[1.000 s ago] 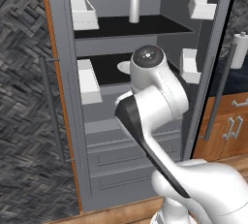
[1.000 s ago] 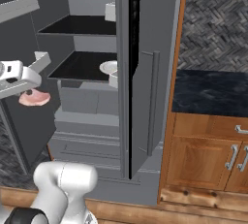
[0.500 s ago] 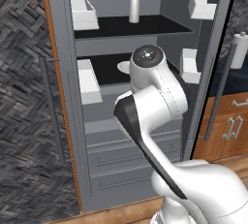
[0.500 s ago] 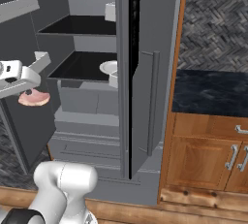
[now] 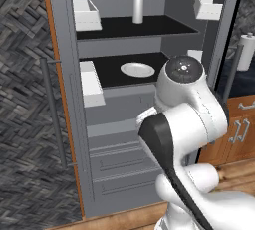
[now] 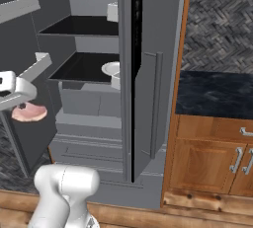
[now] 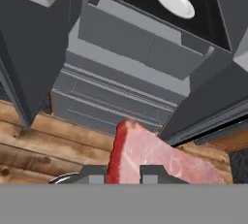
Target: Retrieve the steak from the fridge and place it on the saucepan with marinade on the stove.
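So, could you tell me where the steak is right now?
The steak hangs from the gripper at the right base view's left edge, outside the open fridge.

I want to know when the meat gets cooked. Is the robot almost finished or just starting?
About halfway. Done: the steak is off the white plate and out of the open fridge, hanging over the wooden floor. In hand: the gripper is clamped on the steak. Left: carrying it to the saucepan on the stove and putting it down there.
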Available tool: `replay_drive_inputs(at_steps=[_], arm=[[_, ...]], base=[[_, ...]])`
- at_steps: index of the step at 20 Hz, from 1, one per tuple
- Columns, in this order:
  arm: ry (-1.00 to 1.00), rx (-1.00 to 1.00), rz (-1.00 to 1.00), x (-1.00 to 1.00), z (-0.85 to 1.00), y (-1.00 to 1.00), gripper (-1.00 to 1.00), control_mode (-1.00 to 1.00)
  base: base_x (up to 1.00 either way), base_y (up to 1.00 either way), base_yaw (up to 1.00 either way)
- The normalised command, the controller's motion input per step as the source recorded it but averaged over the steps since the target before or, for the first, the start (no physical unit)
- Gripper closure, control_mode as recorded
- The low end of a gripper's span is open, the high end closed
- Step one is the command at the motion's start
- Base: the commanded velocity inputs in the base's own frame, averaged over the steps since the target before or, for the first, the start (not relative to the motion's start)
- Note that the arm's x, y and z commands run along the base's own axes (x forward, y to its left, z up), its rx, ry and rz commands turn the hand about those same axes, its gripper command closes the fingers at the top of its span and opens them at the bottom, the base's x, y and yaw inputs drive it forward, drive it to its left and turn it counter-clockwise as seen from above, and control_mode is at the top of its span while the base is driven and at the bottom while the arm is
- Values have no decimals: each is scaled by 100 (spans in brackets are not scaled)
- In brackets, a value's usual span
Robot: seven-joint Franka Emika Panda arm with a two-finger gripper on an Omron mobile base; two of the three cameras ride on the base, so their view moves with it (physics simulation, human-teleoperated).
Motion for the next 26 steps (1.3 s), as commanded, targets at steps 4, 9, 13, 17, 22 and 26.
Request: replay_drive_inputs(at_steps=[4,9,13,17,22,26], arm=[[0,0,36,-100,0,-28,100,-100],[-1,0,37,-72,0,-17,100,-100],[-33,0,8,0,0,-24,100,-100],[-36,0,-1,48,0,-1,100,-100],[-29,0,-3,61,0,0,100,-100],[-19,0,-5,43,0,0,100,-100]], base=[[0,0,0],[0,0,0],[0,0,0],[0,0,0],[0,0,0],[0,0,0]])
